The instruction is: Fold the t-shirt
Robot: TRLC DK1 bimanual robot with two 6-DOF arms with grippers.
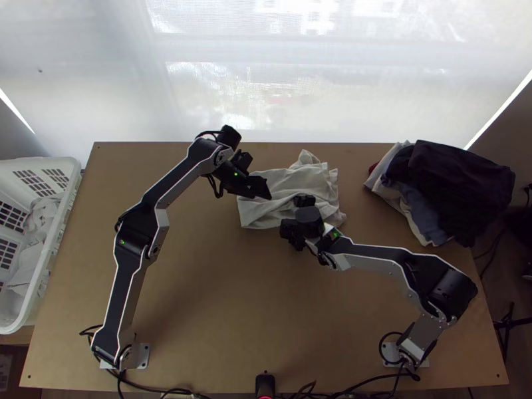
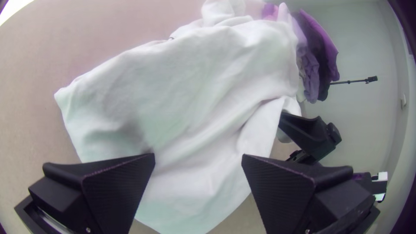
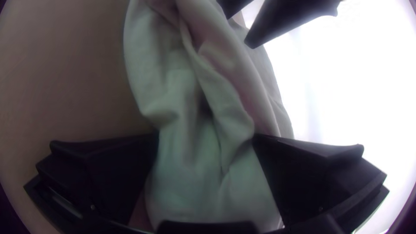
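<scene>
Leaning over shirt [image 1: 312,181], left arm [image 1: 181,176], jaws apart

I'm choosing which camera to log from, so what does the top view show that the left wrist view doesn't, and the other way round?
The top view adds the white laundry basket at the table's left side and the base plates of both arms.

The left wrist view adds the ribbed inner faces of the left claw and the pale wall beyond the clothes pile.

Both share that pile, the rumpled white T-shirt, the tabletop, the left claw and at least part of the right claw.
</scene>
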